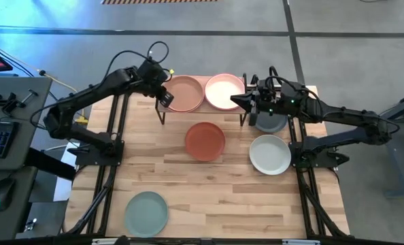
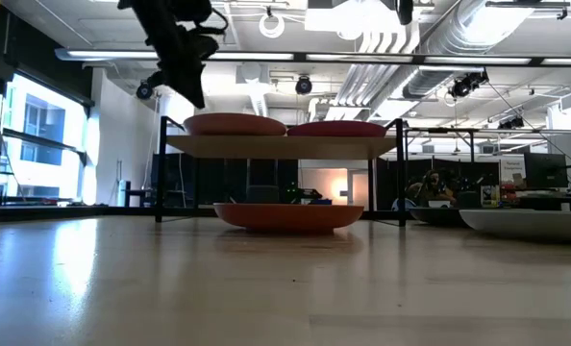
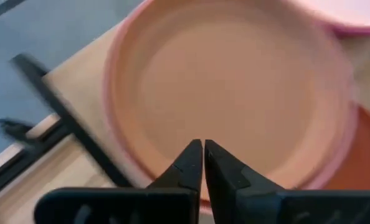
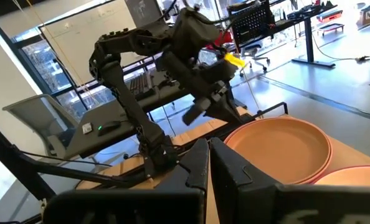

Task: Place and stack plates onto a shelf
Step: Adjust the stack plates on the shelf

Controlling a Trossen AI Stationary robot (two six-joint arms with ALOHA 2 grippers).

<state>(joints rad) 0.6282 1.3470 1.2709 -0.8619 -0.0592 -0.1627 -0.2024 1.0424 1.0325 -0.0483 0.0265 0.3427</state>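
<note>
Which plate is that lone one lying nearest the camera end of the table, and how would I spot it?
Start at the small shelf at the table's far edge, then cross the table to the opposite left corner. There lies the sage green plate, alone. The other loose plates lie near the shelf; this one lies far from it.

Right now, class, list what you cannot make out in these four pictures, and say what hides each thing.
1. Dark plate: high view, the right arm covers most of it.
2. Pink plate: left wrist view, cut off by the edge and blurred.
3. White plate: low view, cut off by the right edge.
4. Green plate: not seen in the low view.
</note>
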